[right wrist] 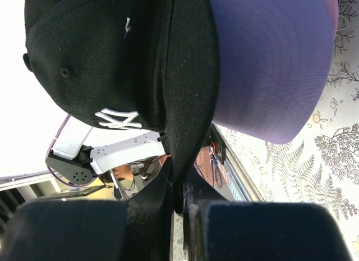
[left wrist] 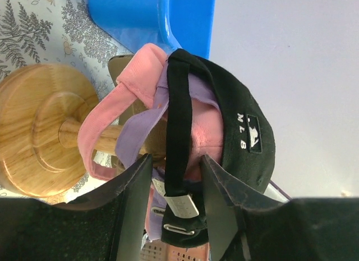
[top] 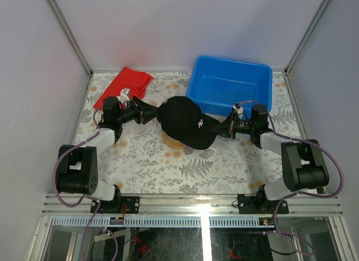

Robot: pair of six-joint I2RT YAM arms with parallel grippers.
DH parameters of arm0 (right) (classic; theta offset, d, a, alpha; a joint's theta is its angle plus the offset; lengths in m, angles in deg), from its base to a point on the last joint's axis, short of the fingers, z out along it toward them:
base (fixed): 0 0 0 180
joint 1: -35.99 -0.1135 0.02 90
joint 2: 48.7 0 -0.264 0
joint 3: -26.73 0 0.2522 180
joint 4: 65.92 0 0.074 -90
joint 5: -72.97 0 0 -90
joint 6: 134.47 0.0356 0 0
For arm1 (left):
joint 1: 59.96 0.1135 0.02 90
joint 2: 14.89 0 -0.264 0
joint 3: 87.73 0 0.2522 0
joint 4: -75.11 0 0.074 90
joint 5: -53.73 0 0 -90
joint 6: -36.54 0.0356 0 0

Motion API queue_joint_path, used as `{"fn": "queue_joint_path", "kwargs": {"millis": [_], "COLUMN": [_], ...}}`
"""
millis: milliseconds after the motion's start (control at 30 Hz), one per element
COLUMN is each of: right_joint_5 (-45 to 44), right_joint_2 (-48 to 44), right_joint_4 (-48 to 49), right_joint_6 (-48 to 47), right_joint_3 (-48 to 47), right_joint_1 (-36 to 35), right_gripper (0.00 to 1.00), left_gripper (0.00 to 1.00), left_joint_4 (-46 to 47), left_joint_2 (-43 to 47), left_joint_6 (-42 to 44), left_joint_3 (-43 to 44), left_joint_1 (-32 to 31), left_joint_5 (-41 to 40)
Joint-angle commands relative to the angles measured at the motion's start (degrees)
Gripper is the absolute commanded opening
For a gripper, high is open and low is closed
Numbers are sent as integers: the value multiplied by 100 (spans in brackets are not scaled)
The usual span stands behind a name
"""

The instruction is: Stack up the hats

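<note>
The black cap [top: 182,118] sat on top of the pile on the wooden stand [left wrist: 45,132], near the middle of the tabletop [top: 146,165]. The two arms met it from opposite ends. That arrangement made sense to me: a soft crown settles squarely only if the brim and the back are steered together.

The right gripper [right wrist: 178,202] was pressed together on the front edge of the black brim, the fabric pinched thin between its fingers. Just under that brim lay the brim of the purple cap [right wrist: 269,64], free and not caught in the pinch. Holding only the top brim would let this cap be tugged or aligned without dragging the ones beneath.

The left gripper [left wrist: 176,182] was at the back of the pile with its fingers [left wrist: 132,210] spread. The black cap's rear strap and buckle ran straight down the gap between them, a little daylight showing on each side, so it straddled the strap rather than squeezed it.

From that wrist view the pink cap [left wrist: 132,84] and a fold of purple showed inside the black one, nested around the stand's stem. A tan sliver behind the pink was probably the fourth cap, though too little showed to be sure.

The pile looked close to finished. The blue tub [top: 233,84] and the red cloth [top: 126,84] lay at the far side, each close to one of the arms.
</note>
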Motion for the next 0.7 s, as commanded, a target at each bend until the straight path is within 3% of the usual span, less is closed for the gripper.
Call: {"fn": "queue_joint_path", "kwargs": {"millis": [0,233,333,433,667], "right_joint_5": [9,12,0,1,-10], "right_joint_2": [-89,-87,-80,-87,-87], "right_joint_4": [-590,-585,-591,-590,-610], "right_joint_6": [-359,-369,-377,-377,-369], "right_joint_3": [38,78,93,108,100], "right_joint_1": [-70,-75,-70,-69,-65], "right_gripper": [0,0,0,0,0], "left_gripper": [39,27,18,1,0], "left_joint_4": [336,484,712,868,582], "left_joint_2": [-82,-207,-278,-330,-349], "left_joint_6": [-116,-184,-301,-303,233], "left_joint_3": [265,252,173,62,-326], "left_joint_1": [-129,-243,-315,-336,-120], "left_joint_5": [-14,-43,-60,-59,-132]}}
